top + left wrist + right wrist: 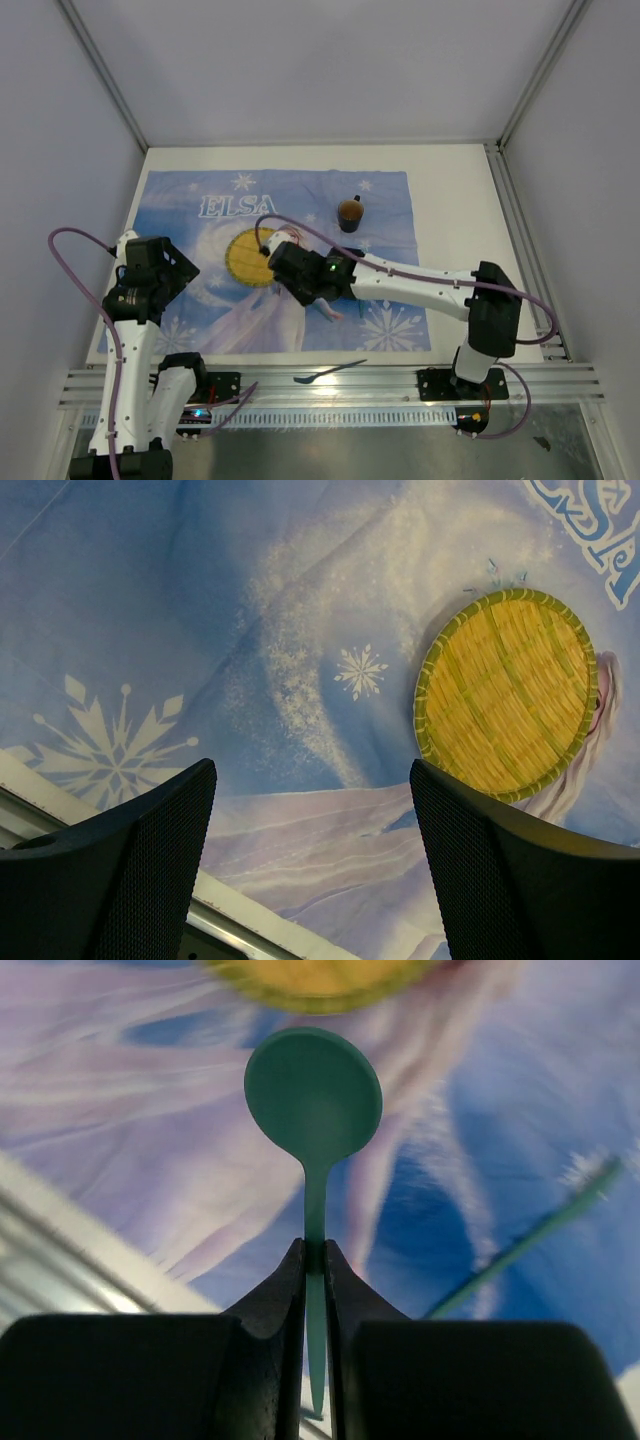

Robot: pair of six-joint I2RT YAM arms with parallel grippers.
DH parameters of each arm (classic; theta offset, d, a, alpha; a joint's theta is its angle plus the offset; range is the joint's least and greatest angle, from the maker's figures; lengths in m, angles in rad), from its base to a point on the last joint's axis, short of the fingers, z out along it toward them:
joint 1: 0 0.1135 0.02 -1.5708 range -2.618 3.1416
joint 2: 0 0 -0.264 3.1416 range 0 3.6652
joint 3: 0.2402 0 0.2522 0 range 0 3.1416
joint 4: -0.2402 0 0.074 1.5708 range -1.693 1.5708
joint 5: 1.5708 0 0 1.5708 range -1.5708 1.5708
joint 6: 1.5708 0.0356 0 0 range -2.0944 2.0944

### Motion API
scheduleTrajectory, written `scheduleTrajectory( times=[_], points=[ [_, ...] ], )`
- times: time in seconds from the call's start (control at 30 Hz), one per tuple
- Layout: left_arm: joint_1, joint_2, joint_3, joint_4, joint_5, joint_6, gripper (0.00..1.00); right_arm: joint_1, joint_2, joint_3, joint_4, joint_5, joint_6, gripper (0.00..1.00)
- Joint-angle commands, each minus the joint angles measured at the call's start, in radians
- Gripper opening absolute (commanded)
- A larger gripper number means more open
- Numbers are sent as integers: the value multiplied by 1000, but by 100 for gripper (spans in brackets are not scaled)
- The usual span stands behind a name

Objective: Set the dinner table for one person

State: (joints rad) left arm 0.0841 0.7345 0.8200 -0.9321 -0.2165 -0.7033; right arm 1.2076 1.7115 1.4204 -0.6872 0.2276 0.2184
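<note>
Dinner table (455, 190): spoon (313, 1100) probably light, stiff, slick plastic; pinched mid-handle in right claw (314, 1250), just beside yellow mat (505, 695). Left claw (310, 780) wide, empty.

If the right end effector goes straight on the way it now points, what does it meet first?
Probably the yellow woven plate: the green spoon held in the right end effector points at its near rim. Depth is unclear, so the spoon might touch the blue cloth first.
</note>
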Motion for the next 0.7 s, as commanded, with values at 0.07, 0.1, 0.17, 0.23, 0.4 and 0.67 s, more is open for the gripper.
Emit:
scheduleTrajectory(
  times=[0.07,0.1,0.17,0.23,0.4,0.67],
  points=[
    [-3,-12,18,26,-7,-1,81,-232,17,14,-210,326,344,3],
    [-4,-12,16,23,-9,-2,81,-293,16,2,-221,329,370,3],
    [-3,-12,18,26,-11,-4,81,-339,-1,-38,-235,325,426,3],
    [-4,-14,16,26,-14,-2,81,-378,-9,-60,-248,312,450,3],
    [-4,-15,18,24,-14,-4,81,-401,-30,-139,-250,294,503,3],
    [-3,-10,16,29,0,-1,81,-401,-50,-225,-232,277,558,3]
  ],
)
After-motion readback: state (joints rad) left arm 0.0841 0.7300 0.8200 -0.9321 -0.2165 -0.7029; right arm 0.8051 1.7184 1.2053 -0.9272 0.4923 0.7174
